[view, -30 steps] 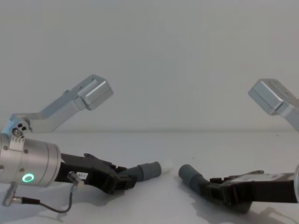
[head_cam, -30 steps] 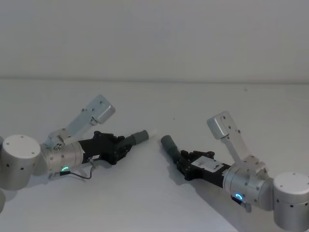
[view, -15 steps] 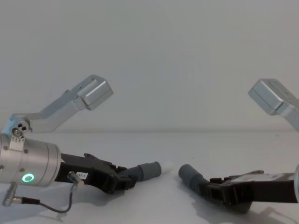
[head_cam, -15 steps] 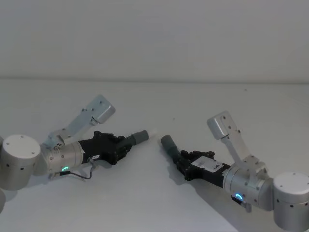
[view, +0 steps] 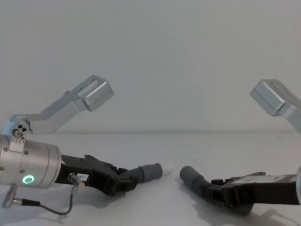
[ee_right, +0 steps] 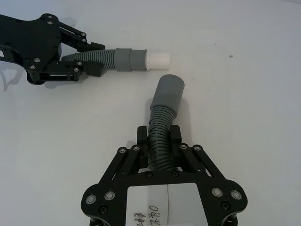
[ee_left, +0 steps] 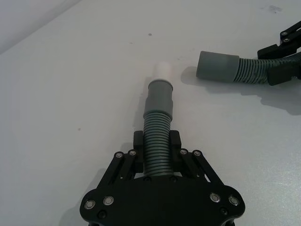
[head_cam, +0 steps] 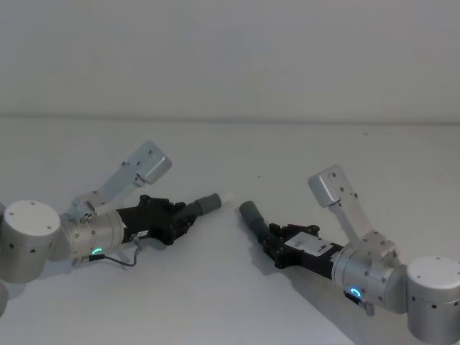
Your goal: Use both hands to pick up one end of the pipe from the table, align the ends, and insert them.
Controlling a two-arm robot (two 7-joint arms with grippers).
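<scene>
The left gripper was clenched on the corrugated body of the white-tipped hose piece, a little behind its smooth cuff. The right gripper grasped the plain hose piece the same way. Both pieces sat low over the table, about midway between its left and right edges. Whether they touched it could not be told.

The white spigot lay just beside the plain cuff but apart from it, the two ends angled across each other rather than in line. The hollow cuff was the only thing there to receive anything, and the spigot was not yet in it.

The ribbed hose looked light and bendy, so it would likely flex under a push. A hold close behind each stiff cuff seemed best for steering.
</scene>
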